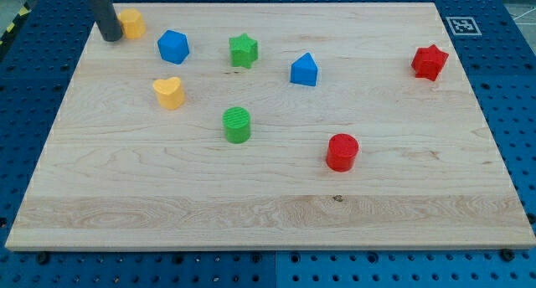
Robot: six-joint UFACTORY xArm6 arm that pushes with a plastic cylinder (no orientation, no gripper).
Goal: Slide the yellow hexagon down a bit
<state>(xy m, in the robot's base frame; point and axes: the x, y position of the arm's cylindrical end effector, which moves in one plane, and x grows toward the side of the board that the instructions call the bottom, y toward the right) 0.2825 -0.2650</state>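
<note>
The yellow hexagon (131, 23) lies near the board's top left corner. My tip (110, 37) is at the hexagon's left side, touching or almost touching it, and the rod partly covers its left edge. A yellow heart (169, 93) lies below and to the right of the hexagon. A blue hexagon-like block (173, 46) lies just right of the yellow hexagon.
A green star (244, 50), a blue house-shaped block (304, 70), a green cylinder (237, 125), a red cylinder (342, 151) and a red star (430, 62) lie on the wooden board (268, 213). A blue pegboard surrounds the board.
</note>
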